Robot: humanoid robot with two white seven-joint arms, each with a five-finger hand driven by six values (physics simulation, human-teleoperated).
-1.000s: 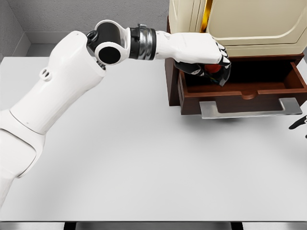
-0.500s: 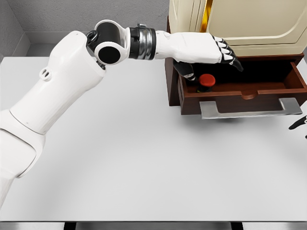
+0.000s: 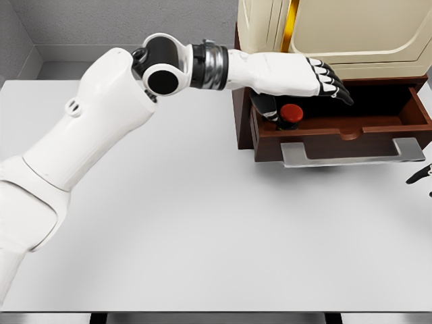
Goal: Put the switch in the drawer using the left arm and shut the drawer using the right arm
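Note:
The switch (image 3: 291, 115), a black body with a red round button, stands inside the open brown drawer (image 3: 344, 131) near its left end. My left hand (image 3: 322, 79) hovers just above it with fingers stretched out flat, holding nothing. The thumb (image 3: 264, 108) hangs down beside the switch. Only the dark fingertips of my right hand (image 3: 420, 175) show at the right edge, below the drawer's grey handle (image 3: 352, 152).
The drawer belongs to a brown cabinet (image 3: 241, 101) at the table's back right, with a cream appliance (image 3: 337, 34) on top. The white table (image 3: 202, 223) stretches in front and to the left.
The left hand let go of the switch, which now stands in the drawer. The fingers went from curled to flat and the arm lifted slightly and shifted right.

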